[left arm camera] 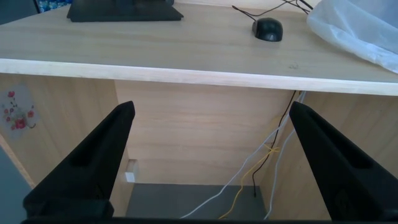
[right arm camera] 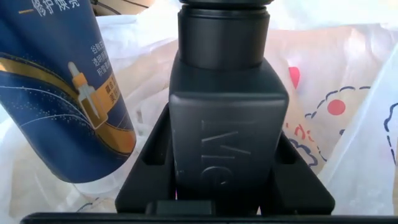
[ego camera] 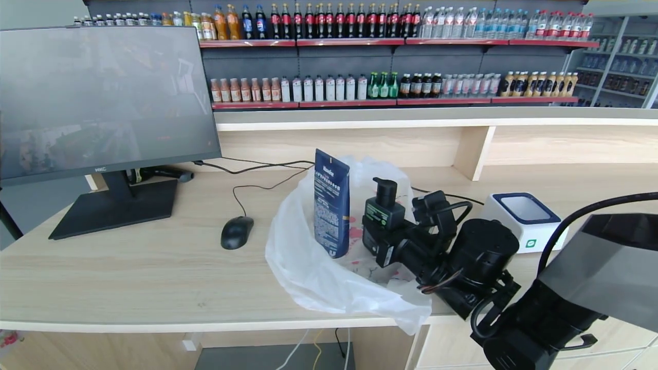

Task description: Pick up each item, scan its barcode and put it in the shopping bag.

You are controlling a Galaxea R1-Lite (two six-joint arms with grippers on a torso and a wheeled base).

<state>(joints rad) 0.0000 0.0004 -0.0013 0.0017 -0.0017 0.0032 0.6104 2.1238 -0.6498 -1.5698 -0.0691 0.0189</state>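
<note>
My right gripper (ego camera: 379,234) is shut on a black bottle (ego camera: 384,208) with a green label and holds it upright inside the mouth of the white plastic shopping bag (ego camera: 308,267). In the right wrist view the bottle (right arm camera: 224,124) sits between the dark fingers (right arm camera: 149,165). A tall blue pouch (ego camera: 331,205) stands in the bag just left of the bottle, and the pouch (right arm camera: 68,106) is close beside it in the right wrist view. My left gripper (left arm camera: 211,162) hangs open below the counter's front edge (left arm camera: 186,71), with nothing between its fingers.
A white barcode scanner (ego camera: 524,218) sits on the counter right of the bag. A monitor (ego camera: 103,97) stands at the left, with a black mouse (ego camera: 236,232) and cables between it and the bag. Drink shelves line the back wall.
</note>
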